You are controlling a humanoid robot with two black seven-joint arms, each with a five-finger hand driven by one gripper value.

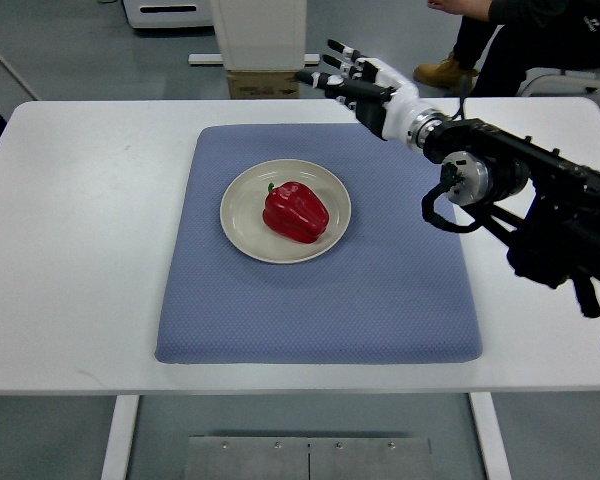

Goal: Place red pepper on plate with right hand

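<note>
A red pepper (296,211) with a green stem lies on the cream plate (242,227), near its middle. The plate sits on a blue mat (380,300) on the white table. My right hand (352,78) hovers beyond the far edge of the mat, up and to the right of the plate, well apart from the pepper. Its fingers are spread and hold nothing. Its black arm (540,195) comes in from the right edge. The left arm does not show.
The white table (80,250) reaches to both sides of the mat. A cardboard box (263,84) and a white post stand behind the far edge. A seated person's legs and a tan boot (445,72) show at the top right.
</note>
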